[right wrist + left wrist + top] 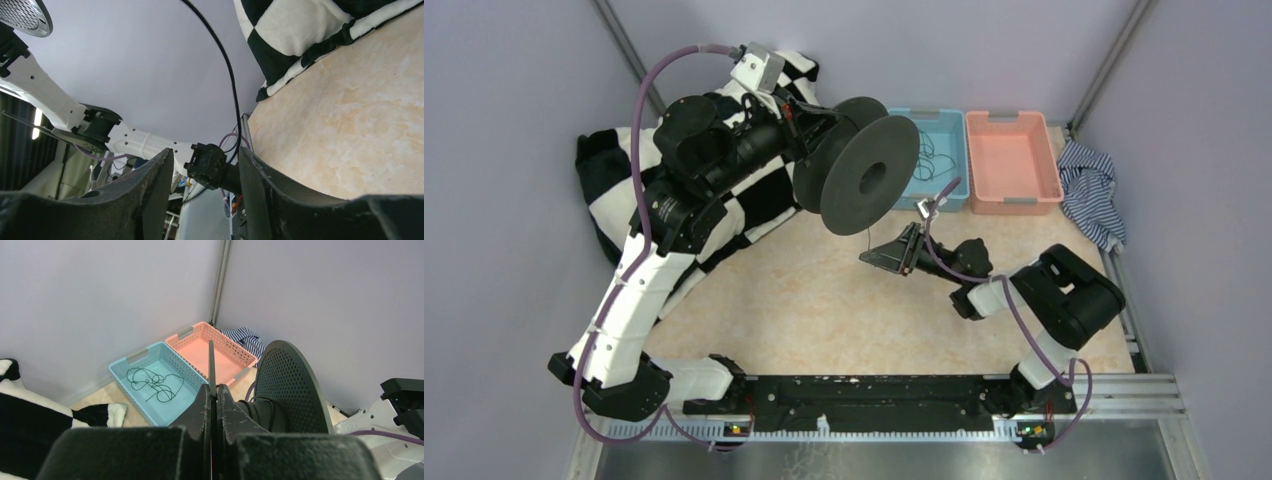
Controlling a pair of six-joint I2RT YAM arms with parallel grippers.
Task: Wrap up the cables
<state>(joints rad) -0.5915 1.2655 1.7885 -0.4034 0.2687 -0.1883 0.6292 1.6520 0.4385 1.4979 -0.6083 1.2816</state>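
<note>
- Winding step: my left gripper (212, 390) is clamped on the spool (869, 175) (by its flange).
- My right gripper (205, 152) stands apart; the cable (227, 70) hangs at the spool's six o'clock.
- Next: pinch it, keep tension.

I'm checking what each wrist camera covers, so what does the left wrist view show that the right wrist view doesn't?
Only the left wrist view: the light blue plastic basket holding a tangled thin black cable, the empty salmon plastic basket, the blue striped cloth, and the left pincer shut on one disc of the dark perforated round spool. Only the right wrist view: a second thin black cable running toward the open right pincer. Both: that spool, the black-and-white checkered cloth and the beige marbled tabletop.
</note>
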